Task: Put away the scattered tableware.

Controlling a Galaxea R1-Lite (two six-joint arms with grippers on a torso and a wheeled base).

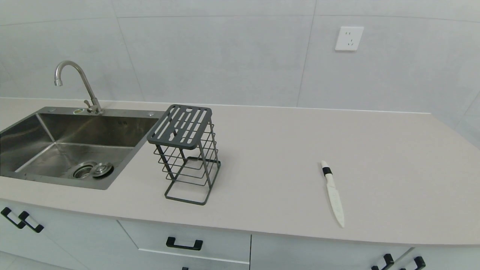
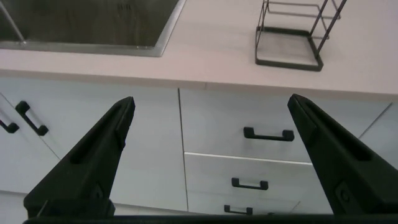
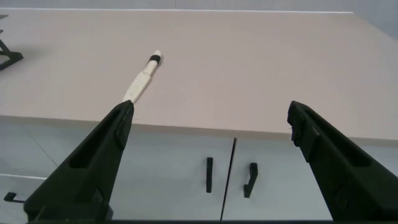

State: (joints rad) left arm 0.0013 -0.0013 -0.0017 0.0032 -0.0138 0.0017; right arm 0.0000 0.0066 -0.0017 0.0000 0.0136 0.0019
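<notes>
- A pale, matte stone-look countertop (image 1: 281, 150) runs along a wall of large, smooth grey tiles.
- The knife (image 1: 332, 193) lies flat on the counter, at about four o'clock from the rack and well apart from it. It is slim and all white, apart from a narrow black band around the handle. Its rounded handle end points to about twelve o'clock and its tapered blade tip points between five and six, near the front edge.
- The rack (image 1: 185, 153) stands upright near the middle of the counter. It is a dark metal wire frame shaped like a box, topped by a flat plate cut with long slots.
- At nine o'clock from the rack, a brushed-steel sink (image 1: 93, 129) is set into the counter. A round drain strainer (image 1: 92, 170) sits in its floor, and a curved chrome faucet (image 1: 75, 84) rises at its back rim.
- A white square wall socket (image 1: 349, 38) sits at about twelve o'clock from the knife.
- The left gripper (image 2: 211, 102) has angular black fingers, spread wide and holding nothing. It is in front of the white drawer fronts with their black bar handles (image 2: 268, 134), and the base of the rack shows on the counter beyond it.
- The right gripper (image 3: 208, 109) also has its jaws wide apart and empty. It is in front of the cabinet doors, and the knife lies on the counter beyond it.
</notes>
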